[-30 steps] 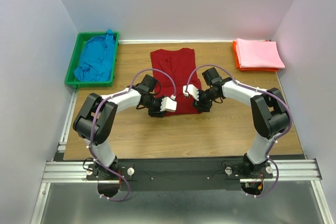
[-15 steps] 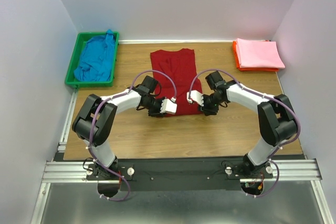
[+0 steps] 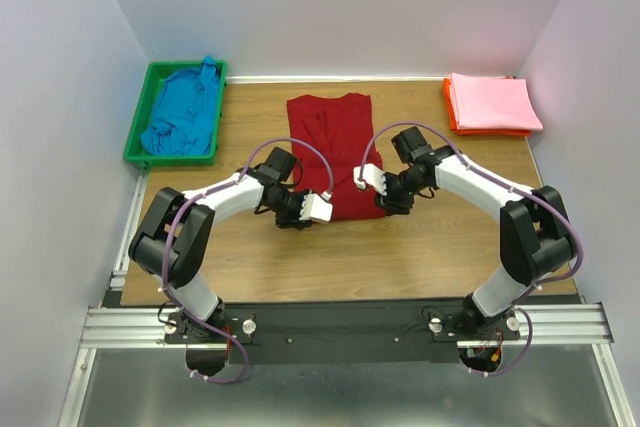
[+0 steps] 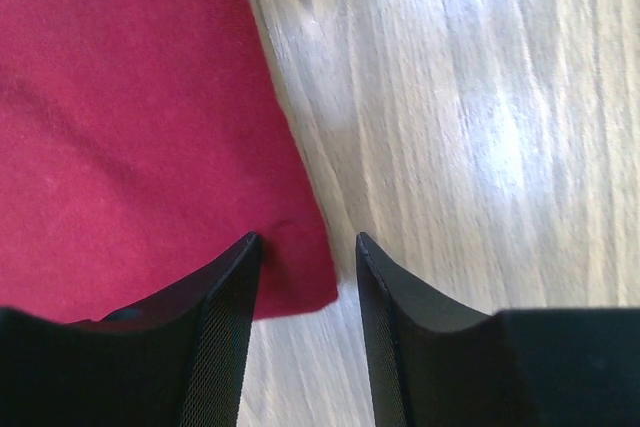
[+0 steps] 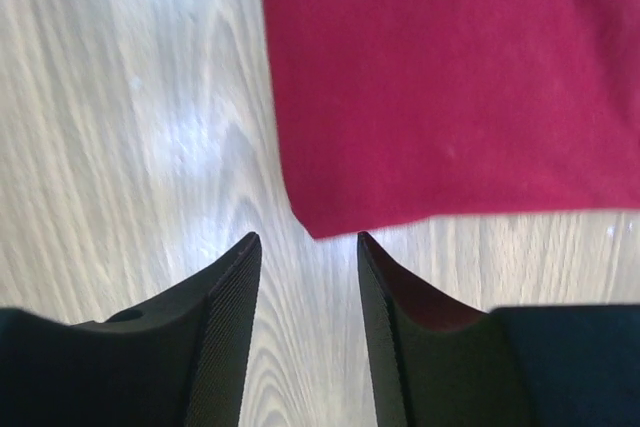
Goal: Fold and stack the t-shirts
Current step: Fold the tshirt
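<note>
L claw (image 4: 306, 239) parted over soft red tee (image 4: 130, 117) corner, woodgrain tbl (image 4: 480, 97)

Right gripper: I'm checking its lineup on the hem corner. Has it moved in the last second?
Yes: the right gripper slid slightly right, across the dark red t-shirt toward its right edge.

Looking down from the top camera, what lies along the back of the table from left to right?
green bin holding the blue t-shirt → dark red t-shirt → orange tray with the pink t-shirt
</note>
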Robot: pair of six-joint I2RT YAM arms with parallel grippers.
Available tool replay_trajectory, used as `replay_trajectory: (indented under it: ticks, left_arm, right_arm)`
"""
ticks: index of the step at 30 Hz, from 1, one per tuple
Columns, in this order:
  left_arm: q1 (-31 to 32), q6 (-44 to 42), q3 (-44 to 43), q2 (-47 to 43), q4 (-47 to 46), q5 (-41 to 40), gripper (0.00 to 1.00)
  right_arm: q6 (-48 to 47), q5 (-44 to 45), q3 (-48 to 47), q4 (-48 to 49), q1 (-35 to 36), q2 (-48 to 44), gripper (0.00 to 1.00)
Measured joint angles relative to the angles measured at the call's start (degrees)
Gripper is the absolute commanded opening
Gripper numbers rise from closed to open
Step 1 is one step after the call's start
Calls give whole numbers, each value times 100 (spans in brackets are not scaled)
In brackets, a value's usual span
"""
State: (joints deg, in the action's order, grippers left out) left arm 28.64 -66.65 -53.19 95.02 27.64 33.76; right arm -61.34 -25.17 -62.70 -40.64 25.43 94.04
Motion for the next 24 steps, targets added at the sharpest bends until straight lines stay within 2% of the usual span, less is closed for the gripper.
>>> replay_trajectory:
  ticks: [7,14,16,18,19,20,22,23,24]
  left_arm:
    - [0,-24,83,-149,90,-35,51]
    - [0,-39,105,-85,70,-85,42]
    - [-2,-44,105,-72,42,-90,38]
    - [0,-39,109,-57,-2,-92,29]
    - [-2,-28,109,-42,-39,-90,25]
    - [-2,-24,109,-28,-81,-90,17]
    - [-2,-2,105,-7,-151,-92,6]
    - [-2,35,76,15,-166,-94,0]
    - [-2,96,26,48,-166,-92,0]
  right_arm:
    - [131,-179,-7,151,315,46,51]
    - [103,-105,365,710,345,509,50]
    - [118,-92,382,841,341,509,42]
    - [122,-74,428,994,339,511,30]
    - [114,-52,437,1082,339,511,21]
    - [131,-15,444,1152,337,511,11]
    - [149,28,457,1257,337,511,1]
    - [170,39,457,1283,337,509,1]
    - [195,52,459,1294,337,498,0]
